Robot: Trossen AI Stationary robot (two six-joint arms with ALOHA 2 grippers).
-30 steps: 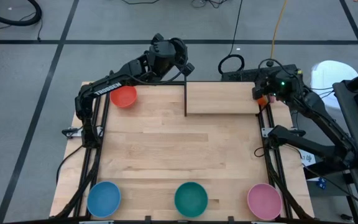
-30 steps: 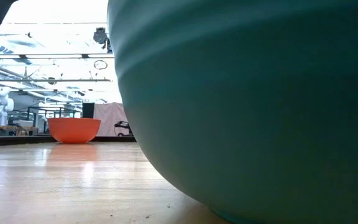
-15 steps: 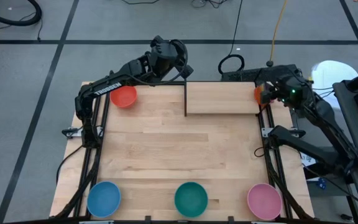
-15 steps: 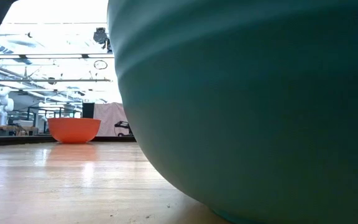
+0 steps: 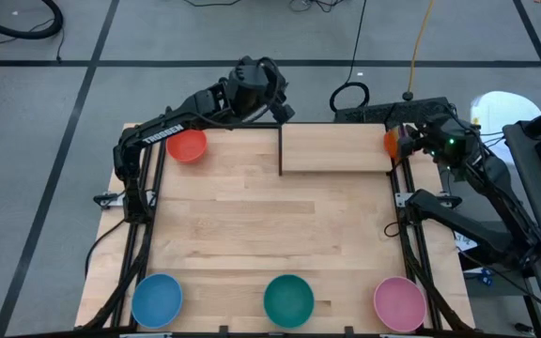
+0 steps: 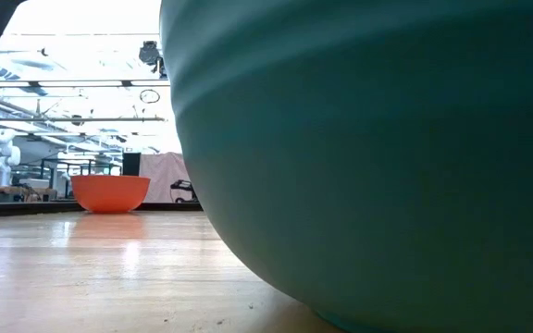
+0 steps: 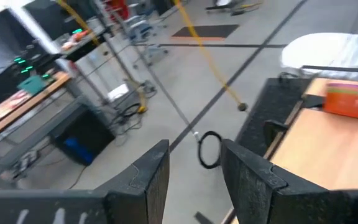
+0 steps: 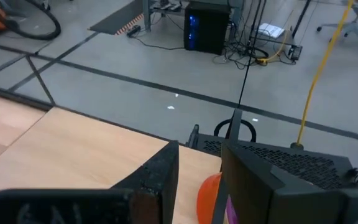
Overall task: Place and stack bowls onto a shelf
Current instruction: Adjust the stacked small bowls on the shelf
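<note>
A stack of small bowls [image 5: 389, 143], orange outermost with green and purple rims showing in the left wrist view [image 7: 352, 99], sits on the right end of the light-wood shelf [image 5: 336, 148]. The shelf's black post [image 5: 281, 148] stands at its left end. My right gripper [image 5: 409, 139] is just right of the stack and open, with a finger on each side of the orange rim [image 8: 209, 190]. My left gripper [image 5: 280, 105] hovers open and empty past the table's far edge, near the post. A red-orange bowl [image 5: 187, 145] rests on the table, far left. My right gripper [image 8: 199, 155] comes level from the table's right, and the stack's orange rim shows in the gap between its fingers. I cannot tell whether either finger touches the rim. The stack rests on the shelf board.
Blue [image 5: 158, 299], teal [image 5: 288, 299] and pink [image 5: 399, 302] bowls stand along the table's near edge. The teal one fills most of the low view [image 6: 368, 157]. Bare wood lies between them and the shelf. Cables and a black box lie beyond the far edge.
My right arm has drawn back a little toward the table's right edge, uncovering the orange stack. The stack shifted slightly along the shelf's right end early on and has since stayed put. My left gripper has edged slightly toward the table near the post.
</note>
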